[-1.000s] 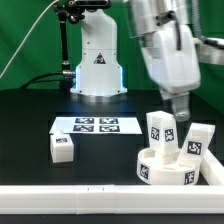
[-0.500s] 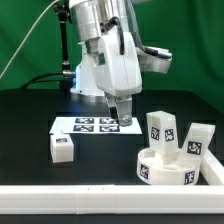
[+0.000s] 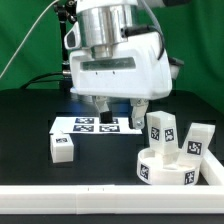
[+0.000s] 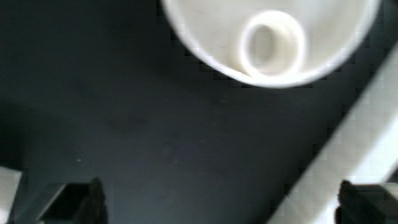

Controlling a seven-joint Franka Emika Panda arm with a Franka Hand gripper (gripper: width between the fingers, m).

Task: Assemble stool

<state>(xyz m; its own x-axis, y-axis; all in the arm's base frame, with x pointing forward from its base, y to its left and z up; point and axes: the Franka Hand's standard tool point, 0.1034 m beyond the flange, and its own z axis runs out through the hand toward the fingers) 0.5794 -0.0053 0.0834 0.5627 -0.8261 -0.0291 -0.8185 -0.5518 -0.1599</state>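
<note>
In the exterior view the round white seat disc [image 3: 163, 170] lies on the black table at the right front. Two blocky legs [image 3: 160, 128] [image 3: 201, 137] stand in it. A third leg [image 3: 62, 147] lies apart at the left. My gripper [image 3: 118, 112] hangs open and empty above bare table in front of the marker board [image 3: 95, 126], left of the seat and the two legs, touching nothing. In the blurred wrist view my dark fingertips [image 4: 71, 205] stand wide apart over bare table. A round white part with an oval hole [image 4: 267, 45], probably the seat disc, shows beyond them.
A long white rail [image 3: 110, 196] runs along the table's front edge. The arm's white base [image 3: 97, 70] stands behind the marker board. A white strip [image 4: 365, 120] shows at one side of the wrist view; I cannot tell what it is.
The arm has swung from above the seat at the exterior view's right to the middle, over bare table in front of the marker board. The wrist has turned so both fingers now show spread.
</note>
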